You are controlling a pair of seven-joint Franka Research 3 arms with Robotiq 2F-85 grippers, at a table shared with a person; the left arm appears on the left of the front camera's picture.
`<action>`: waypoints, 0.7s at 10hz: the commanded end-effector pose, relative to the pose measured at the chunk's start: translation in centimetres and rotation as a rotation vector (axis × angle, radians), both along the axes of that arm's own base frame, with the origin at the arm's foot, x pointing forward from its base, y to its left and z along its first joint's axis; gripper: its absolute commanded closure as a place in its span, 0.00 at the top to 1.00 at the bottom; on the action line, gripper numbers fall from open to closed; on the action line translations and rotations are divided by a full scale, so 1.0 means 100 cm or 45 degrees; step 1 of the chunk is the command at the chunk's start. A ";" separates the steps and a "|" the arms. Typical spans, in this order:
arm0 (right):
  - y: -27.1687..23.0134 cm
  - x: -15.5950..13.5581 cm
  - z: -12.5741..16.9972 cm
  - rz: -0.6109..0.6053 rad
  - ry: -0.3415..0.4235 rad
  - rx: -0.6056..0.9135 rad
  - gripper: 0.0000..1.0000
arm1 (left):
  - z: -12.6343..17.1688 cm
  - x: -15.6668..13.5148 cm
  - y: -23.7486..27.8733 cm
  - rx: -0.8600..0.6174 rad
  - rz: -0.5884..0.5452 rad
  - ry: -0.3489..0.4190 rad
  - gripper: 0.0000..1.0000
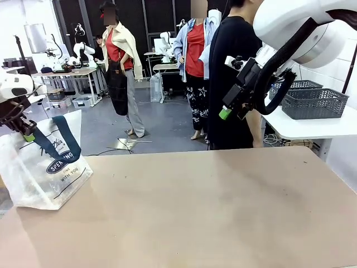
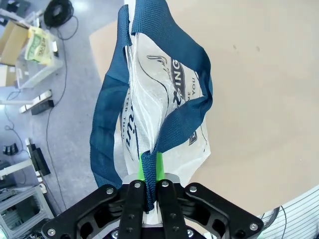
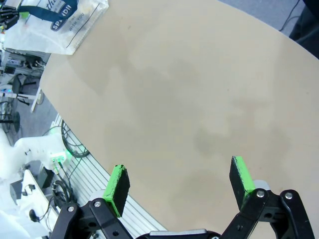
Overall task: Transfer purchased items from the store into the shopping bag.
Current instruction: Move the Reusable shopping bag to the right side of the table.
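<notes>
Bare tan surface (image 1: 212, 212) lies nearest me in the front view, running wide and unbroken from the near edge to the far edge, with plenty of open room across the middle and right. On my right wrist view, my right claw (image 3: 182, 181) hangs above that bare stretch with its jaws spread wide and nothing between the green pads (image 3: 118, 183); the surface's curved edge passes just under the left pad, with floor and cables beyond it.

My left claw (image 2: 150, 169) is shut tight on a navy handle (image 2: 174, 129) of the bag (image 2: 164, 84), the two green pads pressed together with the strap pinched between them. In the front view that claw (image 1: 27, 135) sits at the far left, holding the strap up while the bag (image 1: 42, 167) stands on the left edge of the surface, its base touching the surface. The bag stands roughly upright, long axis vertical, mouth up, leaning a little toward the claw, printed side with the round logo facing me. From the left wrist the bag hangs close to the surface's edge, floor beside it.

Farther off, a person in black (image 1: 231, 84) stands at the far side. Behind on the right, grey baskets (image 1: 315, 103) sit on a white side table (image 1: 312, 127).
</notes>
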State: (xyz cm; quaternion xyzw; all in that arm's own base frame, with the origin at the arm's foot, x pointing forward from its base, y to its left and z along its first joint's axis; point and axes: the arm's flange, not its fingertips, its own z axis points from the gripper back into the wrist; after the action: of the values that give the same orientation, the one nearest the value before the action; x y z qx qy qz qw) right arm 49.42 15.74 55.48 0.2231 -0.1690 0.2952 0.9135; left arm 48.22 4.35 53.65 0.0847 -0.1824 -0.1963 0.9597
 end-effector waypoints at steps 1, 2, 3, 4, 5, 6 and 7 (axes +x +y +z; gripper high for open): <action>0.001 0.000 0.001 -0.014 0.008 0.025 1.00 | 0.000 0.001 0.001 -0.006 -0.001 0.001 0.00; 0.001 0.000 0.001 -0.014 0.008 0.025 1.00 | 0.001 0.001 0.002 -0.022 0.008 -0.006 0.12; 0.001 0.000 0.001 -0.014 0.008 0.025 1.00 | 0.002 0.000 0.003 -0.040 0.012 -0.009 0.31; 0.001 0.000 0.001 -0.014 0.008 0.025 1.00 | 0.002 0.000 0.004 -0.040 0.017 -0.005 0.50; 0.001 0.000 0.001 -0.014 0.008 0.025 1.00 | 0.003 -0.001 0.003 -0.044 0.024 -0.007 0.69; 0.001 0.000 0.001 -0.014 0.008 0.025 1.00 | 0.004 -0.002 0.003 -0.048 0.029 -0.005 0.88; 0.001 0.000 0.001 -0.014 0.008 0.025 1.00 | 0.005 -0.003 0.003 -0.057 0.038 -0.003 1.00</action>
State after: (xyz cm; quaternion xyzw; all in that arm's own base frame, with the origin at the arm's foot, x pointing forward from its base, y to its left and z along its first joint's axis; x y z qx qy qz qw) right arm 49.42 15.74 55.48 0.2231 -0.1690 0.2952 0.9135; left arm 48.14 4.52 53.78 0.0758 -0.1857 -0.1881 0.9615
